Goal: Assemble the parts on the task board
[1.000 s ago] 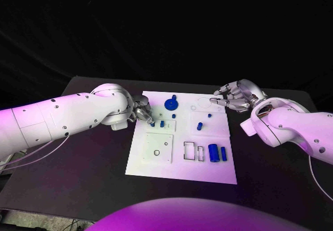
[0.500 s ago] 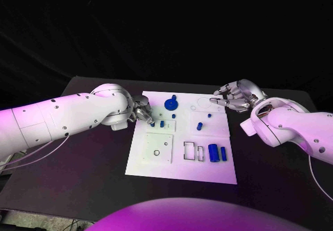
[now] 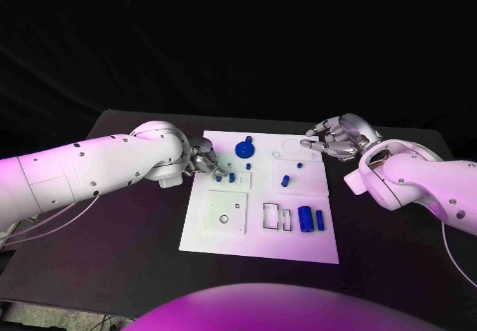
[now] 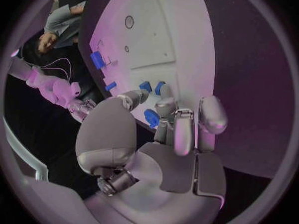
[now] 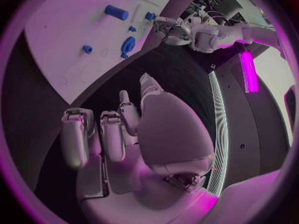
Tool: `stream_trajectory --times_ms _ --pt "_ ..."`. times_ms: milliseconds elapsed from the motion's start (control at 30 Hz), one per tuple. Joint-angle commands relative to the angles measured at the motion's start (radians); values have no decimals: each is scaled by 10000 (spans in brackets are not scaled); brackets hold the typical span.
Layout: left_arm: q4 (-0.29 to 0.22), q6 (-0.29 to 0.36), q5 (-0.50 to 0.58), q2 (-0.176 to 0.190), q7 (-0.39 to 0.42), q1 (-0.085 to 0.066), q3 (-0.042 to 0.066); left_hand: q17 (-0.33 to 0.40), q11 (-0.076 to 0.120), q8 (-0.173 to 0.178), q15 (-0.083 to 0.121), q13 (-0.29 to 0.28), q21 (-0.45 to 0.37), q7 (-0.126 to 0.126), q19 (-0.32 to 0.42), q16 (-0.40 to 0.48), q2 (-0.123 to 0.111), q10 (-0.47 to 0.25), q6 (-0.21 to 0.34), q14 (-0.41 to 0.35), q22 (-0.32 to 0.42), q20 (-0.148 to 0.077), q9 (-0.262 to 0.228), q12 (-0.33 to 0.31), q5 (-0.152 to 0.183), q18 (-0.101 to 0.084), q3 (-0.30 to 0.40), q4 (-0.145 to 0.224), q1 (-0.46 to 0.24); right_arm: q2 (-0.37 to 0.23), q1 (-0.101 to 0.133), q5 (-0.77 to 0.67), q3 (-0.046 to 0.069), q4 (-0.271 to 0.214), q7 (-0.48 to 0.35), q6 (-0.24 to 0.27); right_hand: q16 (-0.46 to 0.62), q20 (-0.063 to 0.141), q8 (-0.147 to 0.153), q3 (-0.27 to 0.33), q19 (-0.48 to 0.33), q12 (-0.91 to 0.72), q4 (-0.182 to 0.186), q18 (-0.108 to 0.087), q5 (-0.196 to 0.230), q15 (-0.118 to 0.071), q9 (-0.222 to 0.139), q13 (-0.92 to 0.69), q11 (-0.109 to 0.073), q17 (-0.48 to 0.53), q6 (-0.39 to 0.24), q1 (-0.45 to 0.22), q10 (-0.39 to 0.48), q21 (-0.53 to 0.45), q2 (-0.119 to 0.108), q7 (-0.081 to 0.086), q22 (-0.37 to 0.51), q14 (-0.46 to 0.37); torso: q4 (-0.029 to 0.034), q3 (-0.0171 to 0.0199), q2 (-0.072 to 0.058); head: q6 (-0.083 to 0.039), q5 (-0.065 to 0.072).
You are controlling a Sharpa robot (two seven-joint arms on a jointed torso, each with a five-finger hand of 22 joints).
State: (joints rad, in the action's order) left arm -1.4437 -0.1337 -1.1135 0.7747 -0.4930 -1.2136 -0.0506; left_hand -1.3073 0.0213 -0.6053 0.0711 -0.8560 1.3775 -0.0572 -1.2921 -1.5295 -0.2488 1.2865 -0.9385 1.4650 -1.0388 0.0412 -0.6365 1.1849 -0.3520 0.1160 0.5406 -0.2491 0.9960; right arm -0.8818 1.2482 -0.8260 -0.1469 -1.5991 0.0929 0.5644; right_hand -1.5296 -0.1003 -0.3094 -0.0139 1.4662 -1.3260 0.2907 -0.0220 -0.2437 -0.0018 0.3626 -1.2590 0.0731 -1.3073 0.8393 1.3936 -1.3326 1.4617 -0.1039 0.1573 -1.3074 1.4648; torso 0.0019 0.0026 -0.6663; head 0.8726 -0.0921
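Black tabletop (image 3: 119,234) under a dark backdrop, with the flat white rectangular task board (image 3: 260,238) lying at the centre of the head view. On the board's upper part sits a round blue disc-shaped part (image 3: 245,148). Just below it are two short blue pegs (image 3: 231,177) side by side, with a small blue cylinder (image 3: 285,181) to their right. Lower right on the board stand a fat blue cylinder (image 3: 305,218) and a slim blue bar (image 3: 319,220), next to a black-outlined rectangular slot (image 3: 271,215). A white square plate (image 3: 227,211) with a hole sits on the board's lower left.

Silver left hand (image 3: 203,160), on a white arm coming from the frame's left, is at the board's upper left edge. In the left wrist view its fingers (image 4: 177,129) are curled in but hold nothing, with the fingertips just above the two pegs.

Silver right hand (image 3: 336,141) hovers at the board's upper right corner, fingers loosely curled and apart. The right wrist view shows its fingers (image 5: 112,134) holding nothing, off the board over the dark table.
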Motion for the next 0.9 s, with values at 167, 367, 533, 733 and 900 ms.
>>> stream_trajectory --times_ms 167,367,533,733,900 --pt "52 -116 111 -28 17 -1 4 -1480 -66 110 16 -35 -72 -8 -75 -42 43 -2 -81 774 -7 -21 25 -33 18 -145 -531 -321 107 -2 -6 -102 0 -3 -43 -99 37 -33 -35 77 414 11 -2 -82 -37 0 -11 14 -22 -1324 51 -100 10 -36 -17 -34 -1904 769 2 -1 0 0 20" --pt "63 -42 113 -5 15 -1 12 -1478 -67 120 16 -31 -79 -8 -69 -41 53 -6 -91 774 8 -21 26 -38 22 -142 -589 -354 124 -3 -7 -102 0 0 -46 -99 37 -33 -35 77 414 11 -2 -82 -37 0 -11 14 -22 -1324 51 -100 10 -36 -17 -34 -1904 769 -3 -6 6 0 11" --pt "3 165 120 94 29 0 52 -1479 -66 121 16 -42 -81 -6 -69 -41 59 -2 -104 774 9 -21 25 -34 27 -142 -631 -374 131 -5 -14 -102 0 -2 -53 -100 37 -33 -35 77 414 11 -2 -82 -37 0 -11 14 -22 -1324 51 -100 10 -36 -17 -34 -1904 769 -8 -13 -2 -16 30" --pt "-195 790 364 307 285 -10 232 -1364 -170 241 -66 837 -472 -126 414 0 68 -599 197 739 858 27 7 -604 -36 8 -1034 -407 318 -13 -23 -102 0 -3 -59 -90 37 -33 -35 77 414 11 -2 -82 -37 0 -11 14 -22 -1324 51 -100 10 -36 -17 -34 -1904 769 -18 0 2 -43 59" --pt "-343 1918 615 412 1243 -50 397 2200 -630 290 -491 3016 -2997 -592 2847 1748 111 -2573 1308 -848 4953 380 -56 -2302 -8 653 -2058 -431 822 -19 -28 -102 0 3 -66 -73 41 -33 -37 87 410 17 3 -84 -37 0 -14 22 -21 -1314 49 -127 15 -44 -11 -34 -1900 767 0 6 12 -46 84"
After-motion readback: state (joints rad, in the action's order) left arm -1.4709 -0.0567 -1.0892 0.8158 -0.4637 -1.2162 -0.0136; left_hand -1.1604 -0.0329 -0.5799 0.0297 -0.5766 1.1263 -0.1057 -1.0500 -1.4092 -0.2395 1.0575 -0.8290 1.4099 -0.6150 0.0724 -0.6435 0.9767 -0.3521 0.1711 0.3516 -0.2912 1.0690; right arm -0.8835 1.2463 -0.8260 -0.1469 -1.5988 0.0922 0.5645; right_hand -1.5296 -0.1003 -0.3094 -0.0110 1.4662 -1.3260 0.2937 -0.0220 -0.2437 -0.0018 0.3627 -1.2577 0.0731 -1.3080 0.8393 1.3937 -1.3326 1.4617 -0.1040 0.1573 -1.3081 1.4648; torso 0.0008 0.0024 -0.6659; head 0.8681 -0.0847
